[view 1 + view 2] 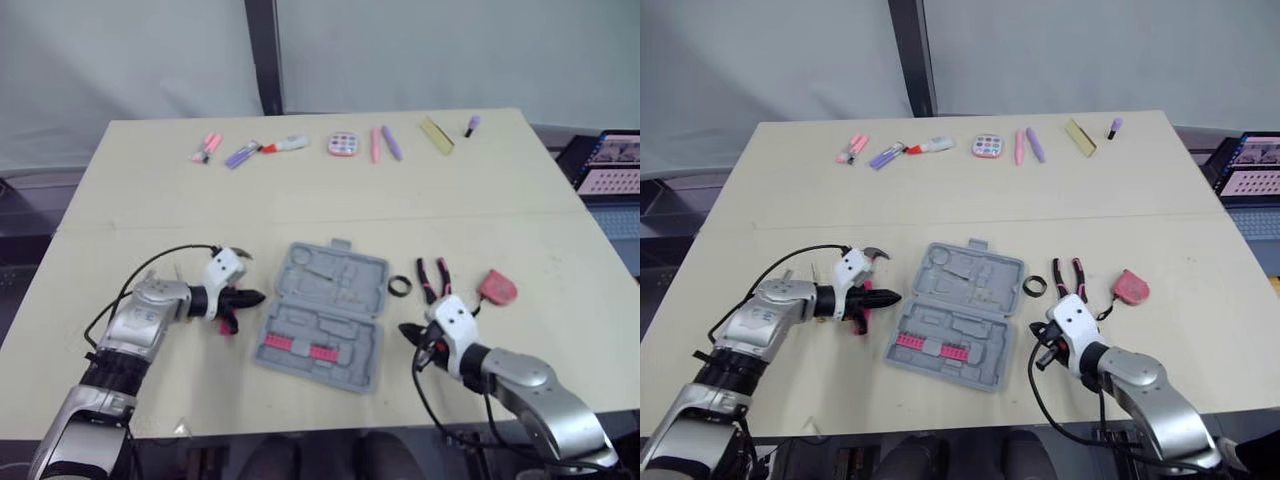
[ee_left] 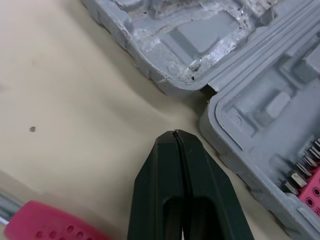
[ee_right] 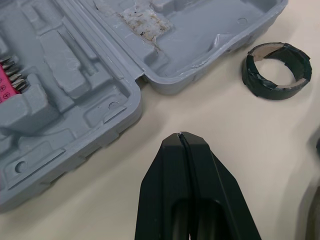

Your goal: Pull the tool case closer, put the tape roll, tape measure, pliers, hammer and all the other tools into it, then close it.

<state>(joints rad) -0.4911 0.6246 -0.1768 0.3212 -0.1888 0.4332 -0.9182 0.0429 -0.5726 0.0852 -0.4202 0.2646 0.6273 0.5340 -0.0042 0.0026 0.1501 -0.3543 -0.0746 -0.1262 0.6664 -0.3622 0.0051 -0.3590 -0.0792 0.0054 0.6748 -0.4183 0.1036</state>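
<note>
The case (image 1: pixel 325 315) is grey, with pink bit strips (image 1: pixel 297 347). The tape roll (image 3: pixel 276 71) is black with a brown core. The pliers (image 1: pixel 433 277) are pink and black, the tape measure (image 1: pixel 497 288) pink-red, the hammer (image 2: pixel 55 227) handle pink and dotted, the table (image 1: pixel 300 200) beige.

Light was bright, even and diffuse. Table (image 1: pixel 300 190) was lit flat from the upper to the lower frame. Shadows were soft and sat tight under things, with a thin one along the case (image 1: pixel 325 315) near edge, centre frame. There was mild sheen on the right arm (image 1: pixel 530 385) shell, lower right. Case pockets were softly shaded in the wrist views.
</note>
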